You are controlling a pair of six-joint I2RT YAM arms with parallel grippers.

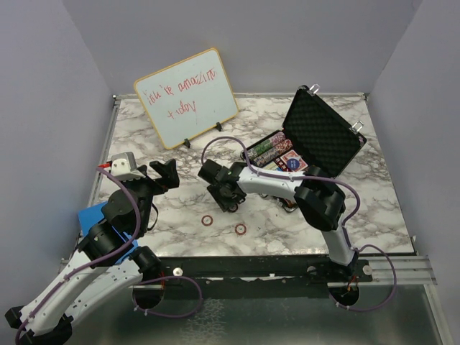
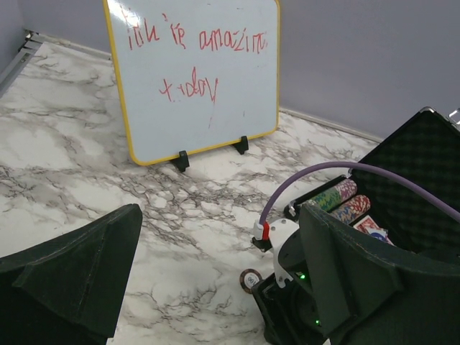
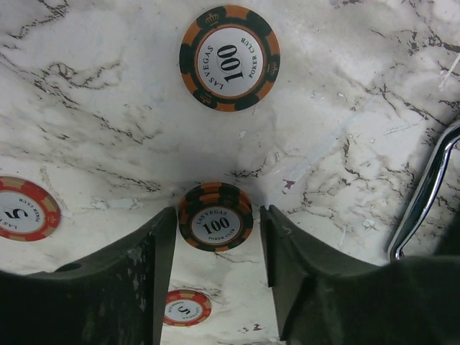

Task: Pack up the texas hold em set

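1. The right gripper [image 3: 218,213] points down at the marble table [image 1: 359,215]. Its dark fingers [image 3: 108,287] fill the bottom of the right wrist view, and an orange-and-black 100 chip [image 3: 215,224] sits between them.
2. The jaws are narrowed to about that chip's width. The left-hand finger touches its edge, and a sliver of marble shows at the other, so it is bracketed rather than visibly clamped.
3. A second 100 chip [image 3: 230,57] lies just beyond the fingertips, flat on the marble.
4. Two red 5 chips [image 3: 21,208] lie nearby, one off to the side and one partly hidden between the fingers.
5. The left gripper [image 2: 219,215] hangs above bare marble with its jaws wide apart and nothing in them.
6. The briefcase [image 1: 323,133] stands at the far right of the table with its foam-lined lid raised. Its tray holds chip rows [image 1: 269,149] and, beside them, card decks [image 1: 293,162].
7. The whiteboard [image 1: 187,97] stands propped at the far left, well apart from the case.
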